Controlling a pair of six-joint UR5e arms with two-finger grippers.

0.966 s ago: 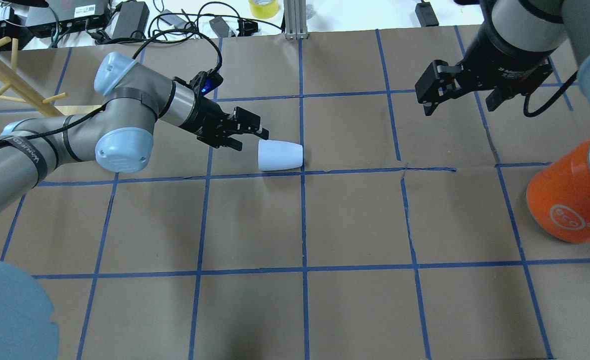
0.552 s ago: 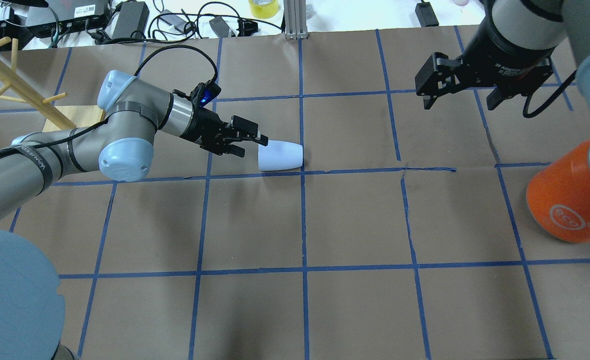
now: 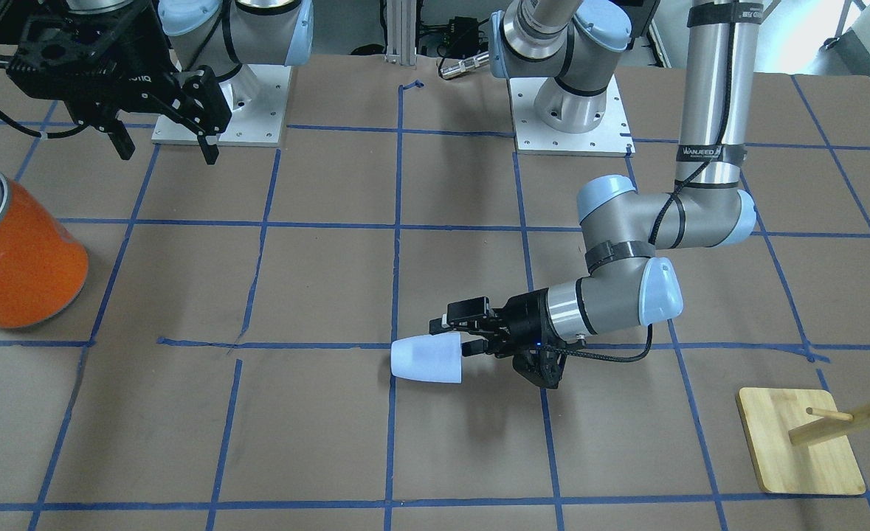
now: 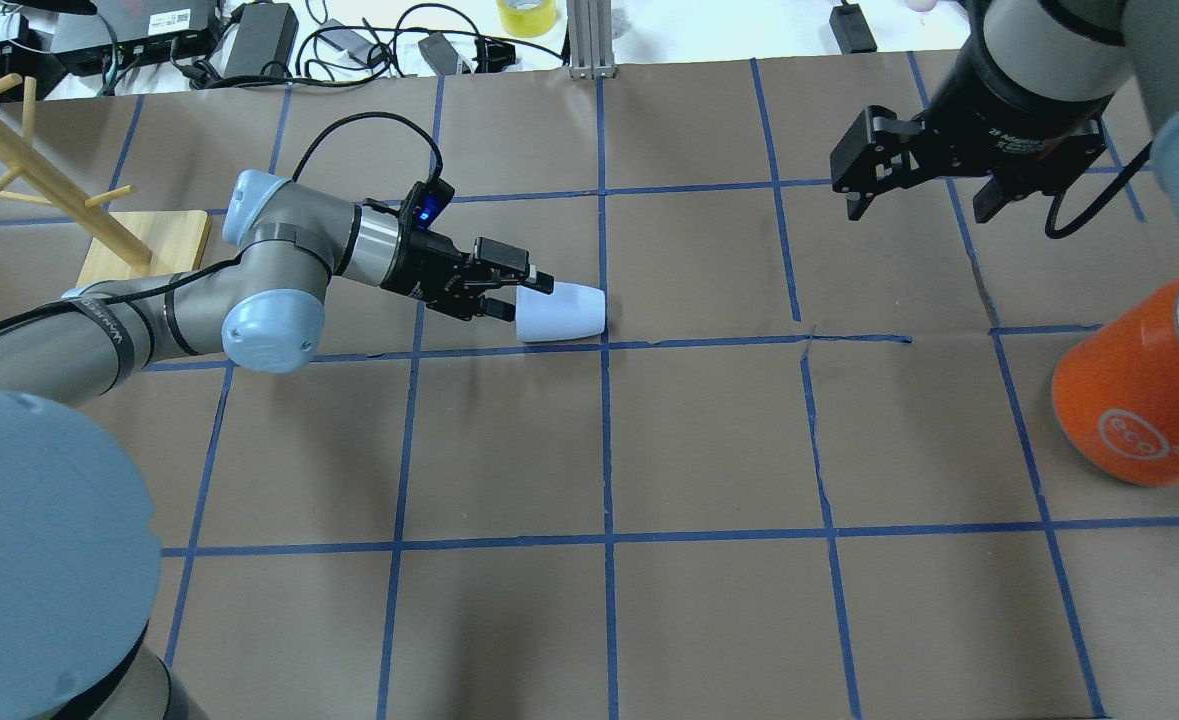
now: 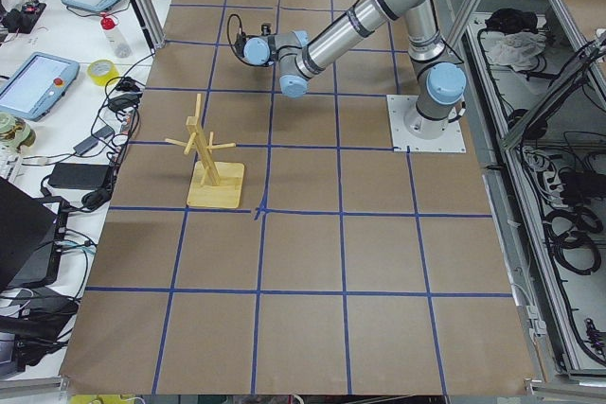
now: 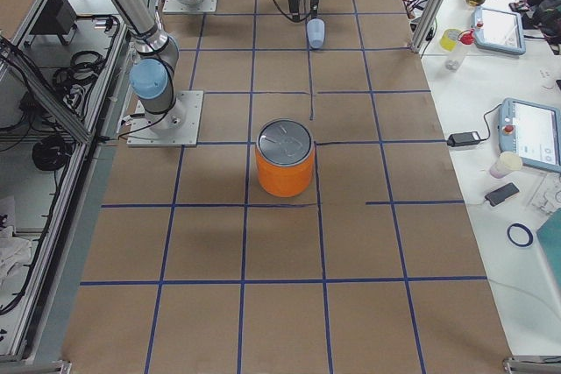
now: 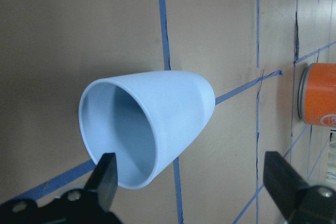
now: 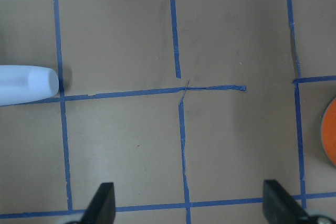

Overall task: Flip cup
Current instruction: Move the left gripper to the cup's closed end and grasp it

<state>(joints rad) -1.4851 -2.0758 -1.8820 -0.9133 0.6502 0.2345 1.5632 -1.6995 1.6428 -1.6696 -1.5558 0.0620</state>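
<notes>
The pale blue-white cup (image 4: 567, 312) lies on its side on the brown table, its mouth toward my left gripper (image 4: 524, 296). That gripper is open. In the left wrist view one fingertip (image 7: 107, 179) is at the cup's (image 7: 157, 119) rim, in front of the mouth, and the other stands wide beside the wall. The front view shows the cup (image 3: 426, 359) and the left gripper (image 3: 463, 335) at its rim. My right gripper (image 4: 917, 205) is open and empty, high over the far right; its wrist view shows the cup (image 8: 26, 84) at the left edge.
A large orange can (image 4: 1139, 390) with a silver lid stands at the right edge in the top view, at the left edge in the front view (image 3: 18, 251). A wooden peg rack (image 4: 49, 190) on a square base stands far left. Cables and power bricks lie past the table's far edge.
My left gripper has moved right, toward the cup, and its fingers now reach the rim. The cup has not moved. The right gripper has not moved.
</notes>
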